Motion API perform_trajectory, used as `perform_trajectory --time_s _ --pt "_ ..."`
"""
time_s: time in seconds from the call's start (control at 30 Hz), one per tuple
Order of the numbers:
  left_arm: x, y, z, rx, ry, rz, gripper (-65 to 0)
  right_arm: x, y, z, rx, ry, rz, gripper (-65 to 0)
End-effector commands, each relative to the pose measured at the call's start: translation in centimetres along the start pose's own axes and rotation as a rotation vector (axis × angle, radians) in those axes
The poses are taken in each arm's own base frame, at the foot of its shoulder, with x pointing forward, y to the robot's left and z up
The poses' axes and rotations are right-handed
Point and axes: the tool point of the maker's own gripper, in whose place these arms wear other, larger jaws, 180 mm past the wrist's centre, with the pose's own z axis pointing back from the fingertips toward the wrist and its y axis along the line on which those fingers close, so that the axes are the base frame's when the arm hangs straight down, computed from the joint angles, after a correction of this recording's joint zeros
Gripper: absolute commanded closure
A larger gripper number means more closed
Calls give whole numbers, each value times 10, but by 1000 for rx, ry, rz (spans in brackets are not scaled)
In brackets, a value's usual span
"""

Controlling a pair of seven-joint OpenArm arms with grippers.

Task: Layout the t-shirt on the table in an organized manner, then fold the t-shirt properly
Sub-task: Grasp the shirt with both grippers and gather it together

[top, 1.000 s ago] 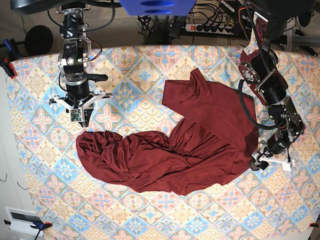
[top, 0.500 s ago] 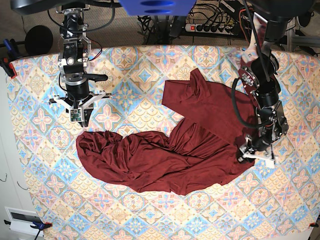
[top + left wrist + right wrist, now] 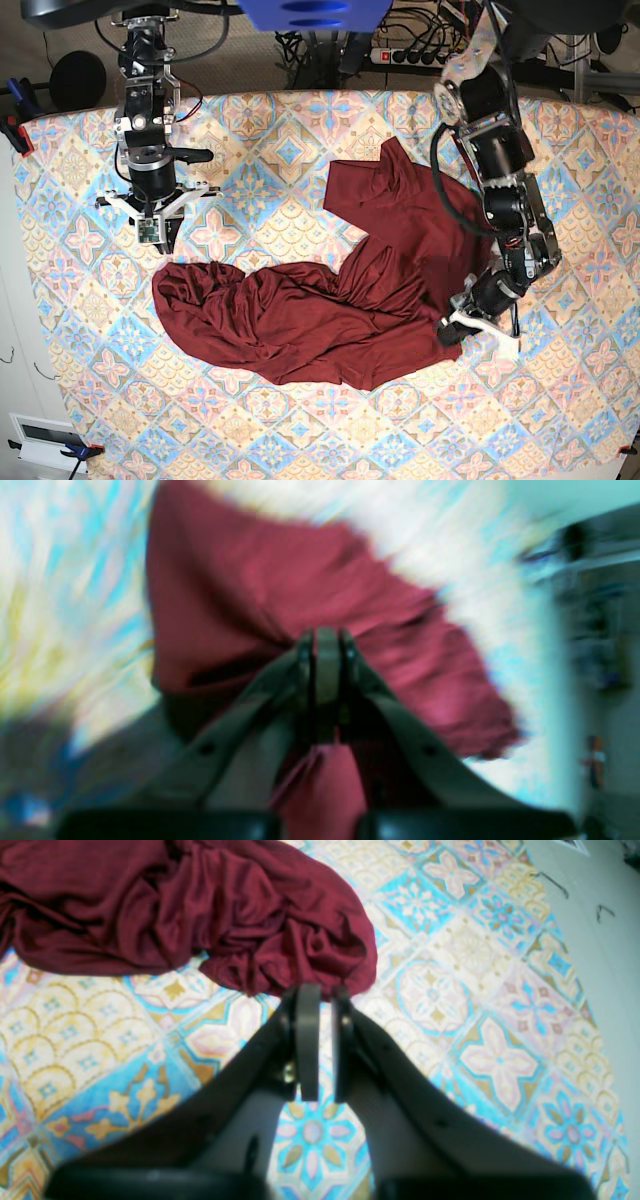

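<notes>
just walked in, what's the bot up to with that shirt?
It is working on a crumpled maroon t-shirt lying on the patterned table. The left gripper is shut on the shirt's edge at the side nearest that arm; the left wrist view shows fabric pinched between its jaws, though that view is blurred. The right gripper hangs over bare table just short of the bunched far end of the shirt, jaws nearly together and holding nothing. The shirt is not laid flat yet, and no fold is made.

The crumpled maroon jersey t-shirt [image 3: 340, 290] lies on the tile-patterned bench [image 3: 300, 210]. The left gripper [image 3: 462, 318] sits at its edge; the right gripper [image 3: 160, 238] hangs just behind its other end.
</notes>
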Motion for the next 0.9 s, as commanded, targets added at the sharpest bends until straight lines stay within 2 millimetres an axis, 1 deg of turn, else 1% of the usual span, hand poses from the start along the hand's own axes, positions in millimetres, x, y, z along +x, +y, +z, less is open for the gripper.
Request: perform_trajectory --time_s 0.0,0.07,0.1,0.17,0.2,0.27,0.33,0.37,0.43,0.47,0.5,0.53,0.57,0.6,0.63,0.67,0.73,0.8,0.87 --pt "12 -44 -3 -108 -32 -46 0 17 -11 2 -27 -61 2 -42" --pt "-8 -92 -6 -211 10 -91 0 17 -31 3 -79 -60 -3 -42" --pt "-24 -113 -10 -255 41 -101 0 17 -47 4 -120 -60 -8 -42" --pt "-65 -150 -16 -332 124 -102 0 16 -83 11 -216 -58 -18 -42" --pt "-83 -165 -18 -365 160 -108 0 15 -99 15 -261 -58 -23 -42" --pt "-125 -186 -17 -417 250 -150 0 13 -132 25 -349 -55 -32 -42" --pt "-165 -205 -15 -451 350 -232 0 11 -154 34 -410 -53 -42 -42" --pt "-188 -216 -12 -474 406 -279 0 10 -161 37 -427 -56 -56 -42" --pt "-238 -238 0 -526 530 -398 0 10 -165 39 -418 -73 -132 -42" --pt "-259 -244 6 -543 580 -457 0 10 -167 39 -411 -83 -168 -42" --pt "-282 -249 13 -555 629 -526 0 14 -176 42 -413 -101 -193 -42" --pt "-302 -249 20 -556 679 -600 0 15 -181 43 -406 -109 -228 -42" --pt "-315 -248 25 -558 714 -669 0 16 -184 43 -397 -110 -259 -42" --pt "-327 -248 31 -567 747 -741 0 14 -184 43 -383 -101 -292 -42" --pt "-333 -249 34 -581 760 -786 0 13 -184 42 -368 -93 -327 -42" --pt "-335 -248 36 -591 765 -815 0 14 -183 41 -354 -94 -348 -42" --pt "-335 -249 38 -629 764 -870 0 18 -179 37 -327 -99 -391 -42" --pt "-332 -251 37 -641 753 -880 0 18 -176 35 -314 -89 -407 -42" --pt "-320 -249 32 -621 724 -880 0 15 -175 35 -311 -75 -407 -42"
